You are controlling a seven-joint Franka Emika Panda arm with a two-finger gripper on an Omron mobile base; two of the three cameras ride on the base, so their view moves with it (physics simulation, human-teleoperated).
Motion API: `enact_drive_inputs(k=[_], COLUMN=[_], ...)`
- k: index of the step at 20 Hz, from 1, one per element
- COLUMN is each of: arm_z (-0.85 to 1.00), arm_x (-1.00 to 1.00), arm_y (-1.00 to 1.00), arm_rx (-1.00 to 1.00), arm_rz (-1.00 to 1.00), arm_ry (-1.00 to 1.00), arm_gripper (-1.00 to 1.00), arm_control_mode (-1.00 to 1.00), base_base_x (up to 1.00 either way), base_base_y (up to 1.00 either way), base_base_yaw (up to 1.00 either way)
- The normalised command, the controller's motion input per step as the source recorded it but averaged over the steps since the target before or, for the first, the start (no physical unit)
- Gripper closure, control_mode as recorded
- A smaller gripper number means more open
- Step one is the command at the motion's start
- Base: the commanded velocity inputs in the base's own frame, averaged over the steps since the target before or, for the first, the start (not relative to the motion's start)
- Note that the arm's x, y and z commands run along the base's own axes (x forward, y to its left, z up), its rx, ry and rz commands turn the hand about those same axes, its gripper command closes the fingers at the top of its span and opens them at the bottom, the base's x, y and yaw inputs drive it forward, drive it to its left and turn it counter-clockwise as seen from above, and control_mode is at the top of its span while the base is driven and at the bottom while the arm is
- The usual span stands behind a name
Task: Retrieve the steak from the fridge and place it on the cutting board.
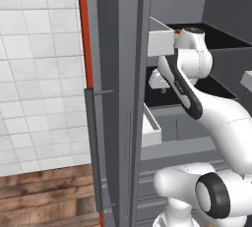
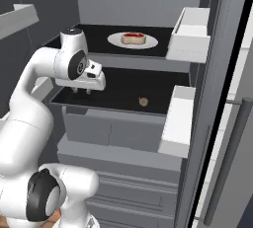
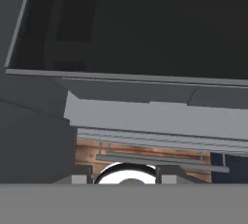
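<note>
The fridge point(image 2: 123, 5) stands open. On its upper black shelf, the steak point(image 2: 134, 38), red with a pale rim, lies on a white plate point(image 2: 148, 42). My gripper point(image 2: 82, 92) hangs fingers-down over the front left edge of the lower shelf, well below and left of the steak. Its fingers stand apart with nothing between them, so it is open. In the left base view the gripper point(image 1: 162, 90) shows beside the fridge point(image 1: 123, 73) door's edge. The hand view has the gripper point(image 3: 123, 177) looking down onto the dark lower shelf and the drawer fronts. The cutting board is out of view.
A small brown round item point(image 2: 143, 101) sits on the lower shelf. White door bins point(image 2: 190, 34) point(image 2: 178, 118) jut out on the right, near the shelves. Grey drawers point(image 2: 113, 131) lie below. The long door handle point(image 2: 232, 163) is at far right; a tiled wall point(image 1: 39, 73) is left.
</note>
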Motion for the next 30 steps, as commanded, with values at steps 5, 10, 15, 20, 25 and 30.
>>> enact_drive_inputs(k=[5,10,15,20,25,30], arm_z=[0.0,0.18,0.54,0.56,0.51,0.46], arm_x=[-0.09,-0.06,-0.01,-0.02,-0.12,-0.05], arm_y=[-0.06,-0.37,-0.45,-0.35,-0.02,0.0], arm_rx=[0.0,-0.03,0.0,-0.01,-0.06,-0.02], arm_rz=[-0.09,-0.38,-0.41,-0.27,0.0,0.03], arm_ry=[0.0,-0.15,-0.17,-0.26,-0.37,-0.17], arm_gripper=[-1.0,-1.0,-1.0,-1.0,-1.0,-1.0], arm_control_mode=[-1.0,-1.0,-1.0,-1.0,-1.0,-1.0], base_base_x=[0.0,0.0,0.0,0.0,0.0,0.0], base_base_y=[0.0,0.0,0.0,0.0,0.0,0.0], base_base_yaw=[0.0,0.0,0.0,0.0,0.0,0.0])
